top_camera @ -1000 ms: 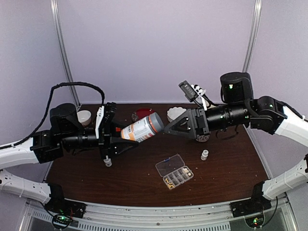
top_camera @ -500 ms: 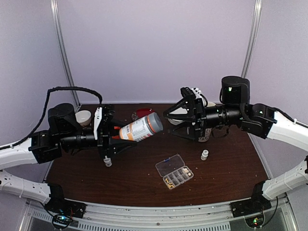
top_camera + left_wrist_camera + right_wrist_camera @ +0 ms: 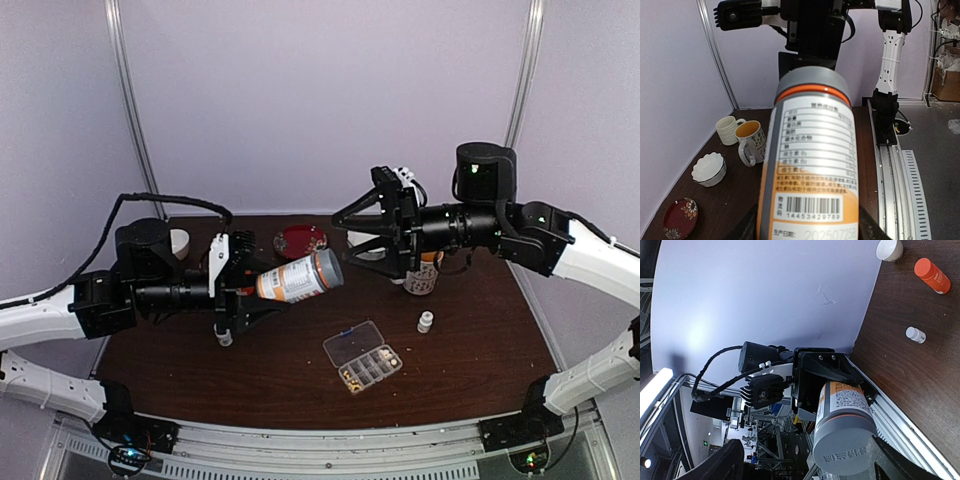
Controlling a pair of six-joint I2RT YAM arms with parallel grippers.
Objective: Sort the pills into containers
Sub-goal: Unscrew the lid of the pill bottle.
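The left end effector (image 3: 255, 289) is clamped on the base of a grey-capped bottle (image 3: 300, 277). It holds the bottle nearly level above the bench (image 3: 200, 380), with the cap pointing away from its wrist toward the right end effector (image 3: 343, 236). From the left wrist, the printed label fills the middle of the view, and the orange ring and grey cap face the other arm.

The right end effector has its fingers (image 3: 722, 465) spread wide with nothing between them. It hangs in the air just beyond the cap, not touching it. From the right wrist, the cap appears off-centre between the two blurred fingers, close to the right-hand one.

The organiser box (image 3: 362, 357) lies flat on the bench below the gap between the two end effectors, nearer the arm bases than either. Tan pills (image 3: 352, 377) show as specks in its compartments on the side toward the bases. A small white vial (image 3: 425, 321) stands under the right end effector's wrist, just right of the box. A red dish (image 3: 302, 240) lies on the bench beyond the bottle's cap. A white bowl (image 3: 362, 240) sits behind the right end effector's fingers.
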